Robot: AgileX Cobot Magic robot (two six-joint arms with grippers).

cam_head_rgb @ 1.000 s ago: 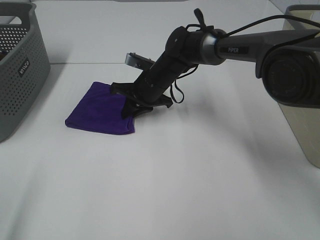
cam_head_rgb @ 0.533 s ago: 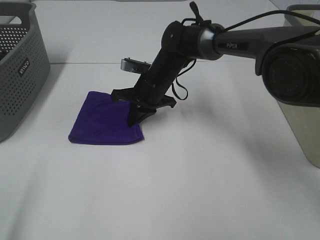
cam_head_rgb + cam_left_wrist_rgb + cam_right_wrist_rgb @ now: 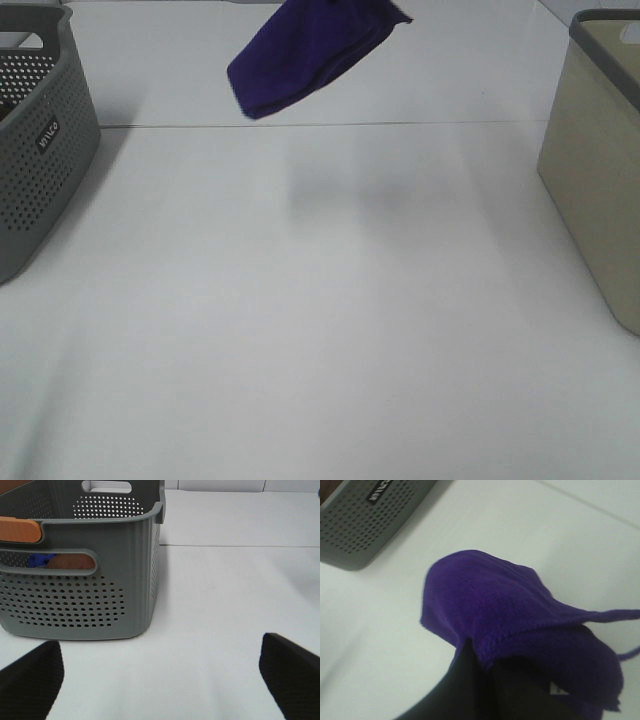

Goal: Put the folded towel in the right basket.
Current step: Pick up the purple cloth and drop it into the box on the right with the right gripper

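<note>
A white bench (image 3: pixel 330 340) is seen from a high camera. The folded towel (image 3: pixel 310 48), deep purple, hangs in the air above the far edge of the bench, a little left of the middle. It touches no surface. Its upper end is cut off by the top of the picture, so the arm that carries it does not show in this view. A faint grey shadow (image 3: pixel 345 190) lies on the bench below it.

The right basket (image 3: pixel 597 180), beige with a dark grey rim, stands at the right edge of the bench, well apart from the towel. A grey basket (image 3: pixel 45 165) with perforated walls stands at the left edge.

In the right wrist view the right gripper (image 3: pixel 487 680) is clamped on the towel. Its dark jaws meet under a stitched fold, and the cloth bulges up and over them. A corner of the grey basket shows beyond.

In the left wrist view the left gripper (image 3: pixel 160 667) is high over the bench at its left edge, facing the grey basket. Its two black fingers (image 3: pixel 31 677) stand wide apart with nothing between them. Through the basket's handle slot something blue and something brown show, too hidden to tell what.
</note>
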